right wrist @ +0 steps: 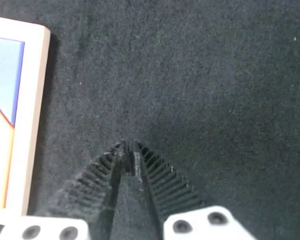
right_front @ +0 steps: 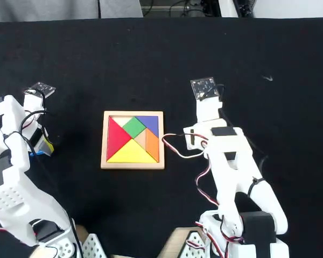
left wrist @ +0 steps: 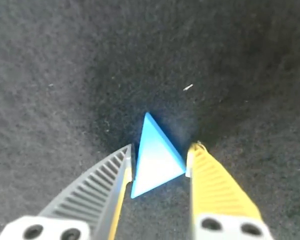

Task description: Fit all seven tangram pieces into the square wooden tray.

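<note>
Blue triangle (left wrist: pixel 152 157) is sitting unclamped between the left gripper's fingers; right gripper (right wrist: pixel 128 150) is resting clenched, empty, right of the wooden tray (right_front: pixel 132 113).

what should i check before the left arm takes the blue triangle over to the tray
1. Grip on the small light blue triangle piece: not yet, the left tool has a finger on each side of it but still has to close.
2. Piece lifted off the black cloth: cannot tell.
3. Free slot in the square wooden tray: ok, a wood-coloured triangular spot shows beside the orange piece.
4. Triangle turned to match that slot: cannot tell.
5. Right tool out of the way: ok, it is shut and sits over the cloth beside the tray, apart from its rim.
</note>
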{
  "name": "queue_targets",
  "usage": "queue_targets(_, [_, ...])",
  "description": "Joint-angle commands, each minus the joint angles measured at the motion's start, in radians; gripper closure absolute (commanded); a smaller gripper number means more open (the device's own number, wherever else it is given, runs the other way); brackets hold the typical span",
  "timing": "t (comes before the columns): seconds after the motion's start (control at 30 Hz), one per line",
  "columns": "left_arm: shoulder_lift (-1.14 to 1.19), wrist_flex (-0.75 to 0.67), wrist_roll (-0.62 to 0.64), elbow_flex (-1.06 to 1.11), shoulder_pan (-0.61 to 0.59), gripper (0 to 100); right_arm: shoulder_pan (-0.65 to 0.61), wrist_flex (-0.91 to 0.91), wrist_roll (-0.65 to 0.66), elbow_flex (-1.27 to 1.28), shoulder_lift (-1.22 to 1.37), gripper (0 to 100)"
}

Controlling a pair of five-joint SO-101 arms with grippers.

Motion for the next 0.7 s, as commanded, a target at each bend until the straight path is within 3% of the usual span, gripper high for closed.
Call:
queue_targets(0.0, [-0.009,0.032,-0.005,-0.027,-0.012,82,0.014,-0.015,0.003,-0.004,0.001,98.7])
queue_targets(0.53, [-0.008,0.034,-0.003,-0.058,0.025,82,0.014,-0.014,0.006,-0.004,0.001,98.7])
queue_targets(0.67, [-0.008,0.031,0.049,-0.053,0.053,82,0.014,-0.014,0.008,-0.004,0.001,98.7])
